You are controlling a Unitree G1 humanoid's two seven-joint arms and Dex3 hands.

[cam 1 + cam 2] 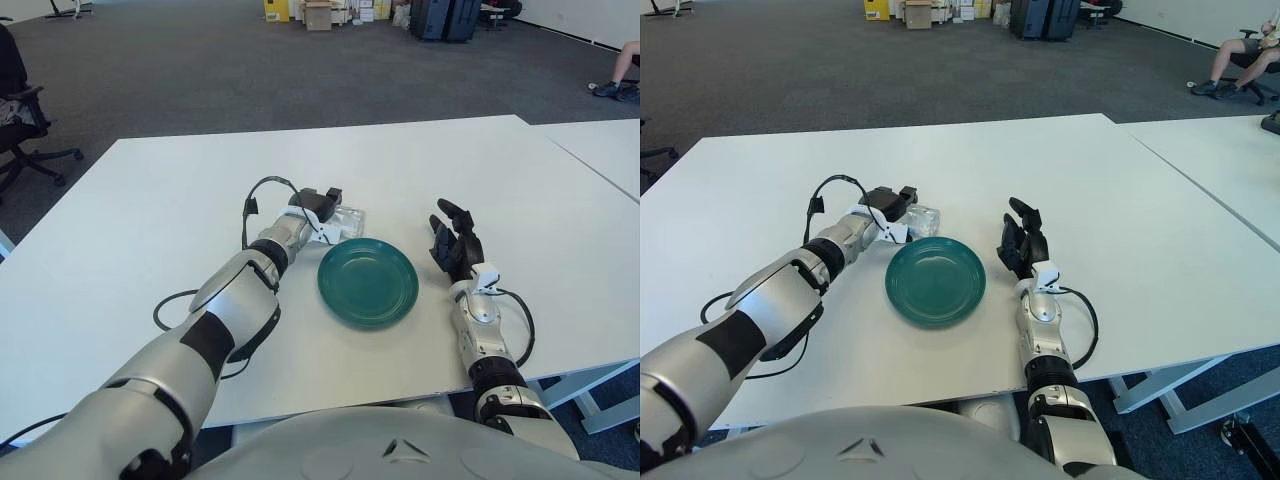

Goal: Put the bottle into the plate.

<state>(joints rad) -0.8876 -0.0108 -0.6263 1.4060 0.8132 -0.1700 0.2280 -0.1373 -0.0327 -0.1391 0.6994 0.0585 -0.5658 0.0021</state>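
Two hands showing. Left hand (318,205) is reaching over the bottle (346,219), which is lying on the desk (150,220) just past the green plate (368,281), at its eleven o'clock. Fingers are closing on it. Grasp step; next comes lifting it and carrying it toward five o'clock. Right hand (455,245) is idling at the plate's three o'clock, fingers apart.

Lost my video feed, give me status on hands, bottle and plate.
Left hand closing on clear bottle, just behind green plate. Right hand open, idle, right of plate. Plate empty; path unobstructed.
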